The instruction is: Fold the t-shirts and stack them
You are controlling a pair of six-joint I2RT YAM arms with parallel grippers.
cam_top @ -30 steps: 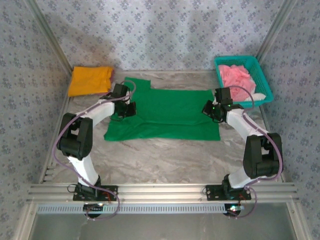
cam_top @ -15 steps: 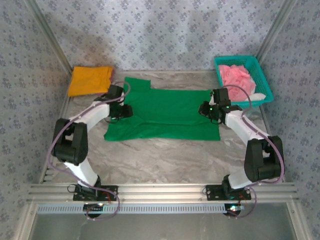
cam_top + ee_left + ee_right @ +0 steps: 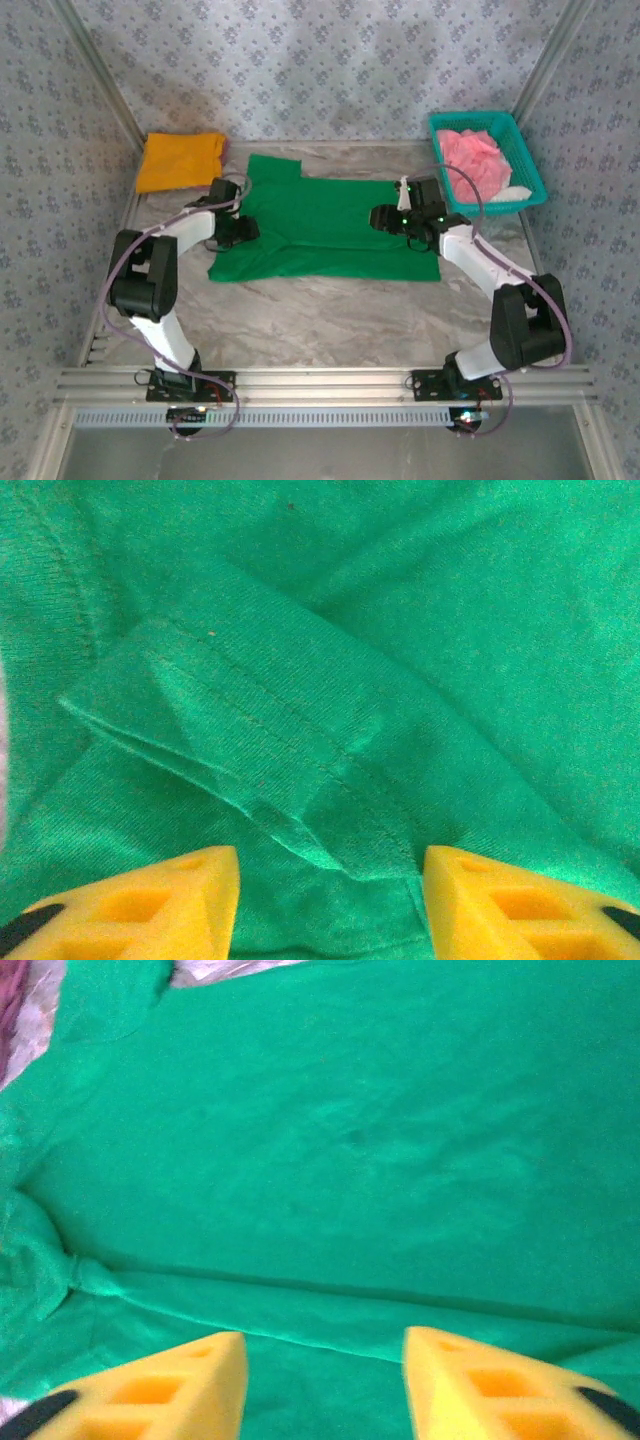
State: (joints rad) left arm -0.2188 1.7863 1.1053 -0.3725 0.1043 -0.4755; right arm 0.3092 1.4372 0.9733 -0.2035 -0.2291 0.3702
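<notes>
- Risk: single layer pinched by left pincer at doubled sleeve hem just ahead of tips; fold is then dragged crooked.
- Risk: green t-shirt bunched if pincers are closed at unequal depth or raised unevenly.
- Left pincer: jaws set wide apart, nothing held; contact with cloth cannot be told.
- Right pincer: jaws wide apart, nothing gripped; cloth ridge just ahead.
- Orange-yellow t-shirt located beyond left pincer.
- Pink t-shirt located in basket near right pincer.
</notes>
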